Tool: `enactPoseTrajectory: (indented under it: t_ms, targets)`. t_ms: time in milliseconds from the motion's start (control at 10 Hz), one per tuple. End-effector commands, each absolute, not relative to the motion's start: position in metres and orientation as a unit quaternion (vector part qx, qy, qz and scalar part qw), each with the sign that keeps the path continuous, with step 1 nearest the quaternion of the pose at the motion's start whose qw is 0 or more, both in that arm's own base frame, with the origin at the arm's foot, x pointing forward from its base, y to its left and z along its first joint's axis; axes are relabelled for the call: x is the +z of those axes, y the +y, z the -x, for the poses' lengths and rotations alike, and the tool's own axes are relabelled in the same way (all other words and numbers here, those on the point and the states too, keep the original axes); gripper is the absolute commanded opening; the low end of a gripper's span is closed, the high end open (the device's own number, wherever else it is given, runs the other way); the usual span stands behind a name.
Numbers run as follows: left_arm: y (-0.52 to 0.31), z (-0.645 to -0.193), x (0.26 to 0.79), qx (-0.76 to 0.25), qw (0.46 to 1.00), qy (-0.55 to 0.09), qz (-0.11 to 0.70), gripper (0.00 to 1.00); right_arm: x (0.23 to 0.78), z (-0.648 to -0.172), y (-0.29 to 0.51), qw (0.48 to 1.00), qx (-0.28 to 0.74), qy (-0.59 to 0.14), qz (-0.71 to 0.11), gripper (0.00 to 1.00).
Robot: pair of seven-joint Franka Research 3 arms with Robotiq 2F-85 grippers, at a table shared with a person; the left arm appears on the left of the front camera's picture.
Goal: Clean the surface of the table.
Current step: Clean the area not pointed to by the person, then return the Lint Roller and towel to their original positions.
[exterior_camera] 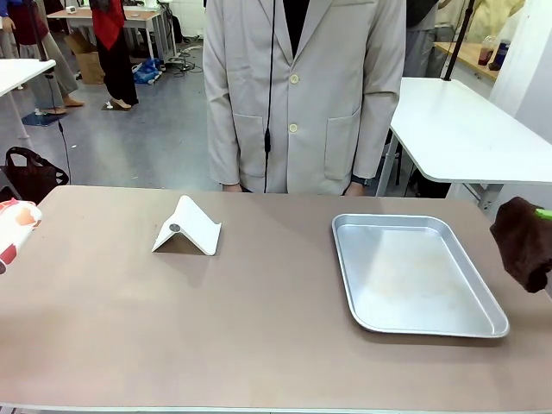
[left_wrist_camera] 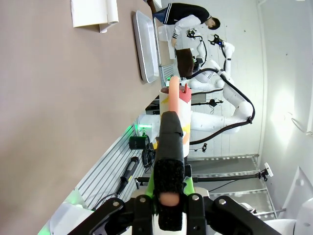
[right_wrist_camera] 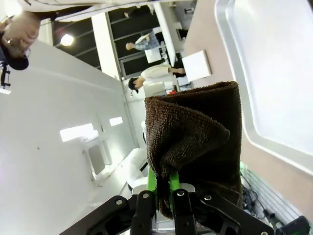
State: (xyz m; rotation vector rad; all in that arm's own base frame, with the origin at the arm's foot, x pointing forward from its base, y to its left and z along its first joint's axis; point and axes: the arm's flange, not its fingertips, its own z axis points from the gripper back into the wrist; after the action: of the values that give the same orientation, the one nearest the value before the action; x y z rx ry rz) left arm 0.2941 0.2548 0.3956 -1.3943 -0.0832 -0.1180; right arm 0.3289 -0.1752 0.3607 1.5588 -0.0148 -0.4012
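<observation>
The brownish-taupe table (exterior_camera: 259, 336) spans the front view. My right gripper (exterior_camera: 542, 216) hangs at its far right edge, shut on a dark brown cloth (exterior_camera: 522, 243) that droops above the tabletop. In the right wrist view the cloth (right_wrist_camera: 195, 142) bulges out from between the green pads (right_wrist_camera: 167, 185). At the left edge a white bottle with red markings (exterior_camera: 15, 226) pokes in. The left wrist view shows my left gripper (left_wrist_camera: 171, 132) shut on this bottle (left_wrist_camera: 176, 105), held beside the table (left_wrist_camera: 58, 98).
A shiny silver tray (exterior_camera: 414, 272) lies on the right half of the table, close to the cloth. A white folded stand (exterior_camera: 185, 228) sits left of centre. A person in a pale grey coat (exterior_camera: 302, 95) stands at the far edge. White-topped tables stand behind.
</observation>
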Motion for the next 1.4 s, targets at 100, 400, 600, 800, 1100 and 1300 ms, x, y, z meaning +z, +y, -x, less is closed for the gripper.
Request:
enactPoseTrajectory:
  t_ms: [100,400,600,800,1100,1300]
  targets:
    - [0.254,-0.293,0.398,-0.054,0.763,-0.037,0.643,0.22,0.361,-0.329,-0.175,0.693,-0.18,-0.007,-0.698,0.02]
    - [0.254,-0.293,0.398,-0.054,0.763,-0.037,0.643,0.22,0.361,-0.329,-0.175,0.693,-0.18,-0.007,-0.698,0.02]
    - [0.254,-0.293,0.398,-0.054,0.763,-0.037,0.643,0.22,0.361,-0.329,-0.175,0.693,-0.18,-0.007,-0.698,0.02]
    - [0.254,-0.293,0.398,-0.054,0.763,-0.037,0.643,0.22,0.361,-0.329,-0.175,0.693,-0.18,-0.007,-0.698,0.02]
    - [0.254,-0.293,0.398,-0.054,0.763,-0.037,0.643,0.22,0.361,-0.329,-0.175,0.693,-0.18,-0.007,-0.698,0.02]
    - [0.254,-0.293,0.398,-0.054,0.763,-0.037,0.643,0.22,0.361,-0.329,-0.175,0.693,-0.18,-0.007,-0.698,0.02]
